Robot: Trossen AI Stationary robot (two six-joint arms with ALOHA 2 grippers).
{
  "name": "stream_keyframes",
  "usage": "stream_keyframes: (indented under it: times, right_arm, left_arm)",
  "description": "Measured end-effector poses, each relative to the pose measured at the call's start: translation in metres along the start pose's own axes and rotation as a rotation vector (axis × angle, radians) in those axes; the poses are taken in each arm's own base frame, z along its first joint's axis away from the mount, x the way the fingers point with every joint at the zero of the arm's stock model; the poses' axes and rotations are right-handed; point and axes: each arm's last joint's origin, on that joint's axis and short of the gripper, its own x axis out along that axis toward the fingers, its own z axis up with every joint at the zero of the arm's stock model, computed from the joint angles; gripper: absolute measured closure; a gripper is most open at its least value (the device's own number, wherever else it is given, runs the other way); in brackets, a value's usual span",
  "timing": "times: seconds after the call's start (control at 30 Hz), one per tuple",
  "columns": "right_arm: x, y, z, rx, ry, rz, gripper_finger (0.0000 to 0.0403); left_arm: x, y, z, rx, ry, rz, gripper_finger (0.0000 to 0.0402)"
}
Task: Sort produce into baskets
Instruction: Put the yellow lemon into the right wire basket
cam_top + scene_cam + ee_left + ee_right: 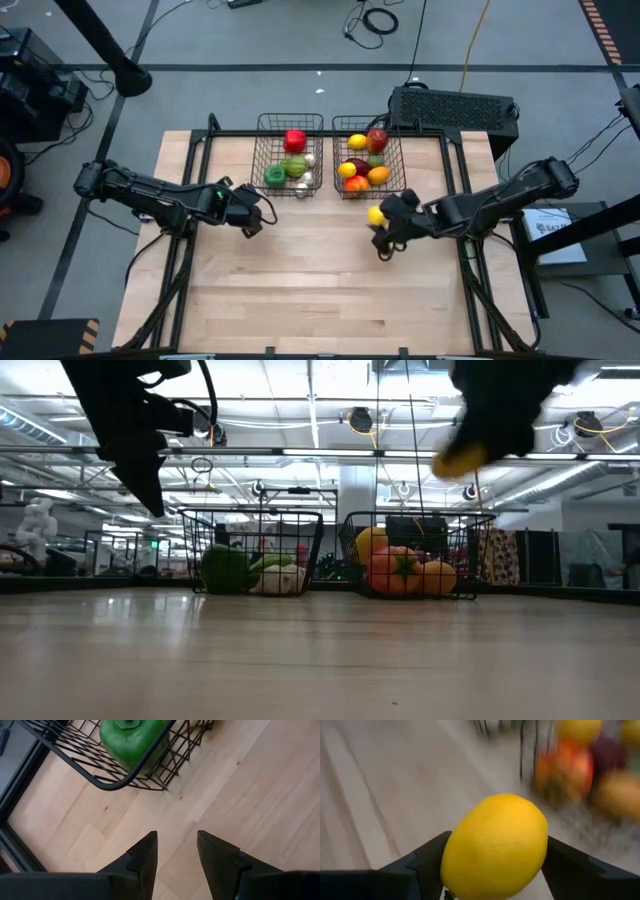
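Lemon (494, 846) clamped in right gripper (380, 222), lifted centre-right for right basket (400, 165). Left gripper (176, 857) waits centre-left, fingers apart, empty.

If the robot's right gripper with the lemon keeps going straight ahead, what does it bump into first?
Probably the right basket. The right gripper holds the lemon and points toward the basket's near wall, with only bare table between. Depth is hard to judge.

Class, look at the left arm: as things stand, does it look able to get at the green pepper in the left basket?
Probably yes. The left gripper is empty, jaws apart, beside the left basket, whose top is open. The green pepper sits at the near corner, uncovered.
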Motion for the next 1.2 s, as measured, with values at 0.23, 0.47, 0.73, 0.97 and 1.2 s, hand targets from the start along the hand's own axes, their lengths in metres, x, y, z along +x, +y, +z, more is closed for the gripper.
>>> stream_keyframes:
  times: [0.23, 0.47, 0.73, 0.97, 1.2]
  right_arm:
    - [-0.023, 0.014, 0.05, -0.116, -0.39, -0.094, 0.0131]
    - [-0.024, -0.005, 0.083, -0.21, -0.529, -0.382, 0.0131]
    - [0.009, -0.053, 0.088, -0.104, -0.268, -0.412, 0.0131]
    - [0.029, -0.072, 0.076, -0.069, -0.104, -0.528, 0.0131]
    - [0.054, -0.078, 0.057, -0.049, -0.033, -0.57, 0.0131]
  left_arm:
    - [0.0, -0.002, 0.002, -0.013, -0.018, -0.015, 0.0256]
    - [0.0, -0.002, 0.002, -0.014, -0.019, -0.015, 0.0256]
    - [0.0, -0.003, 0.003, -0.022, -0.032, -0.025, 0.0256]
    - [0.0, -0.003, 0.003, -0.022, -0.032, -0.025, 0.0256]
    - [-0.001, -0.004, 0.003, -0.024, -0.032, -0.042, 0.0256]
